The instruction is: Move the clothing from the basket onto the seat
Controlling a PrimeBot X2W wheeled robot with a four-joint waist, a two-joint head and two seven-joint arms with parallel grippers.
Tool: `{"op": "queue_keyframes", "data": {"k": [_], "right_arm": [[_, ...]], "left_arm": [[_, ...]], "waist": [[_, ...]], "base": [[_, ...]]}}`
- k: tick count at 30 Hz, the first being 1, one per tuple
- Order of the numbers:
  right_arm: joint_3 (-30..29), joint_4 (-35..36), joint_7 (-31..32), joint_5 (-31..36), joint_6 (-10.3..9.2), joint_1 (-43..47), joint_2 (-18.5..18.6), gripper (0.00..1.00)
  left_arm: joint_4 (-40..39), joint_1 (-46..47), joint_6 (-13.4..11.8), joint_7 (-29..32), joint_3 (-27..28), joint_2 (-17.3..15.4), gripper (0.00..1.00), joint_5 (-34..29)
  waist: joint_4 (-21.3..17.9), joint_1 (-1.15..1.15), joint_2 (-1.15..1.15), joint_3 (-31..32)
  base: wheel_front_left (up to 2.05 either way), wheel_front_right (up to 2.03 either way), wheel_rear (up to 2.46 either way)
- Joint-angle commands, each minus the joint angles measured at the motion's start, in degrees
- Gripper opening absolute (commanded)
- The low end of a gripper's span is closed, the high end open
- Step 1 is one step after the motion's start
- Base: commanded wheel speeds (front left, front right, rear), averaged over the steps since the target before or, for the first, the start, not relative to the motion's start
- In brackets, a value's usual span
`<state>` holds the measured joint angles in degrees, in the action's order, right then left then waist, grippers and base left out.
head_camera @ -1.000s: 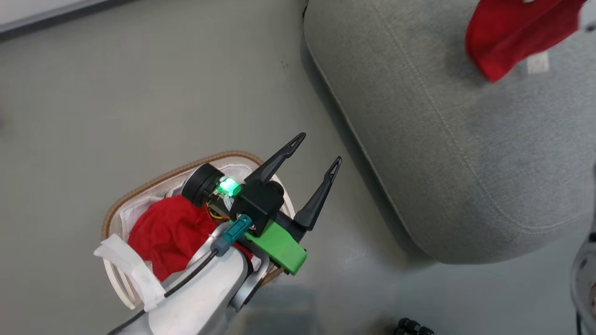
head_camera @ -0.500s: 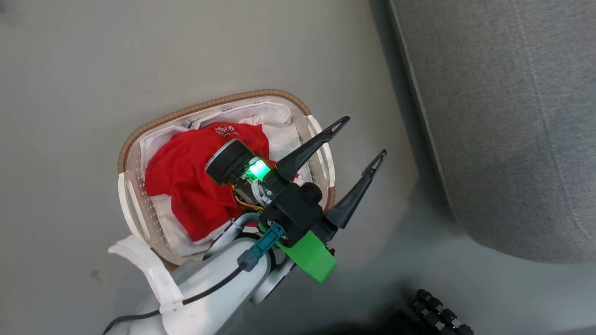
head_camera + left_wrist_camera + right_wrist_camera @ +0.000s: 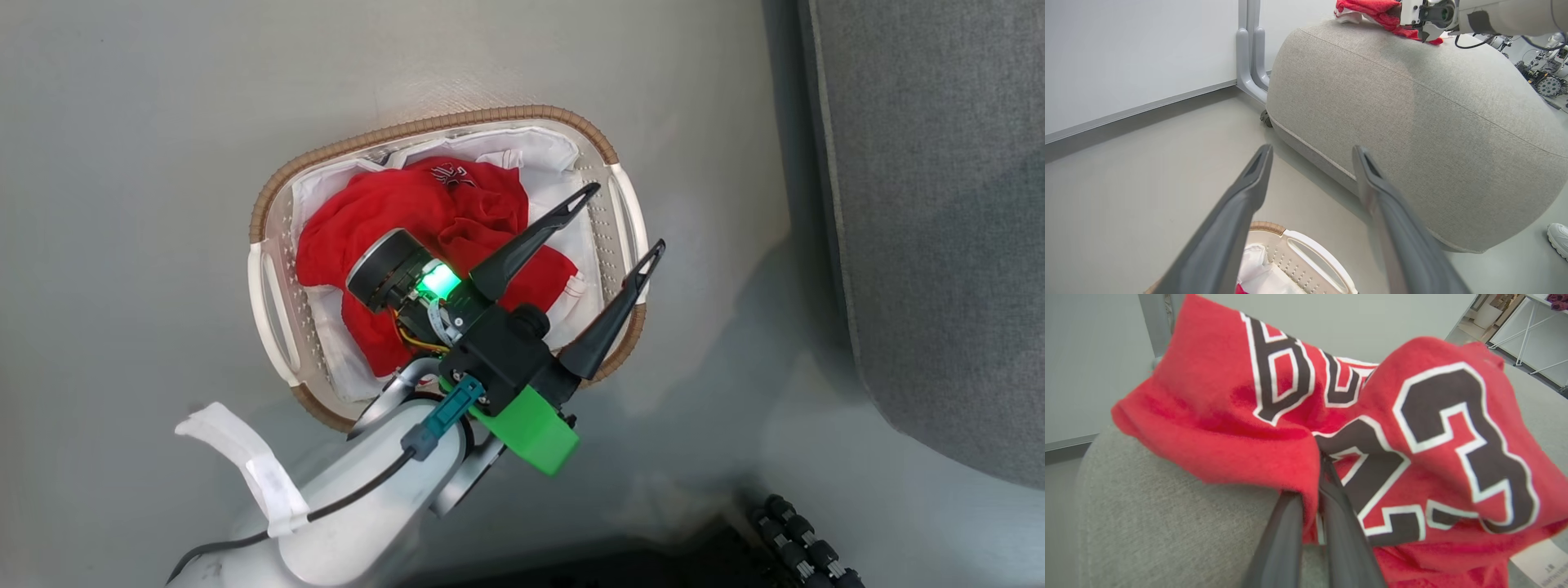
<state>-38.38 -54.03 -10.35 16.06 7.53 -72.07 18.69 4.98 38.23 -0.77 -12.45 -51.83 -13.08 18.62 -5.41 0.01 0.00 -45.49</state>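
Note:
A red garment (image 3: pixel 408 212) lies crumpled in the white basket (image 3: pixel 424 122) on the floor. My left gripper (image 3: pixel 625 217) hangs open above the basket's right side, one finger over the garment and the other over the rim, nothing between them. In the left wrist view the left gripper (image 3: pixel 1312 148) points toward the grey seat (image 3: pixel 1412 122), with the basket (image 3: pixel 1306 253) below. My right gripper (image 3: pixel 1319 473) is shut on the red jersey (image 3: pixel 1372 416) with black white-edged numerals, which drapes on top of the seat (image 3: pixel 1167 518). The jersey (image 3: pixel 1372 8) and right gripper (image 3: pixel 1429 16) also appear far off.
A white liner sheet (image 3: pixel 539 147) lines the basket under the garment. The seat (image 3: pixel 939 204) fills the right side, with a strip of grey floor between it and the basket. A grey panel leg (image 3: pixel 1249 53) stands behind the seat. A person's shoe (image 3: pixel 1559 237) is at the right.
The head camera has swung down and left, so the basket now sits mid-picture and the jersey on the seat has left that view. The left gripper stays open, now over the basket's right side.

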Motion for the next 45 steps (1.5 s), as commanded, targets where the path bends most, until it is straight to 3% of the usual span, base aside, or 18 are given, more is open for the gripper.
{"op": "queue_keyframes", "data": {"k": [1, 10, 20, 32, 39, 45], "right_arm": [[0.07, -0.95, -0.84, 0.41, -0.07, 0.22, -0.01, 1.00], [3.36, -4.82, -3.79, -0.30, -0.08, 2.23, -0.95, 1.00], [11.69, -7.26, -4.88, -2.57, -0.07, 8.54, -2.90, 1.00], [25.67, 7.02, -4.84, -15.08, -0.07, 22.63, -7.74, 1.00], [33.19, 17.86, -4.85, -20.37, -0.08, 35.56, -10.77, 1.00], [35.48, 26.13, -4.84, -22.20, -0.08, 46.51, -13.67, 1.00]], "left_arm": [[0.42, 0.58, -0.13, -0.50, 0.32, -0.09, 1.00, 0.81], [3.60, -0.87, -0.27, -1.78, 1.35, 0.47, 1.00, 2.09], [8.74, -4.66, -1.46, -2.72, 6.09, 1.23, 1.00, 5.16], [7.44, -19.28, -3.32, -2.77, 22.55, 2.48, 1.00, 6.60], [5.59, -28.96, -4.26, -2.78, 33.69, 3.61, 1.00, 6.04], [4.01, -36.36, -3.70, -2.77, 41.41, 5.38, 1.00, 4.97]], "waist": [[-0.22, -0.01, 0.00, 0.59], [-1.22, -0.01, 0.00, 5.42], [-1.69, -0.01, 0.00, 18.10], [2.92, -0.01, 0.00, 34.70], [4.93, -0.01, 0.00, 39.72], [6.24, -0.01, 0.00, 42.31]], "base": [[0.00, 0.00, 0.00], [0.00, 0.00, 0.00], [0.00, 0.00, 0.00], [0.00, 0.00, 0.00], [0.00, 0.00, 0.00], [0.00, 0.00, 0.00]]}}
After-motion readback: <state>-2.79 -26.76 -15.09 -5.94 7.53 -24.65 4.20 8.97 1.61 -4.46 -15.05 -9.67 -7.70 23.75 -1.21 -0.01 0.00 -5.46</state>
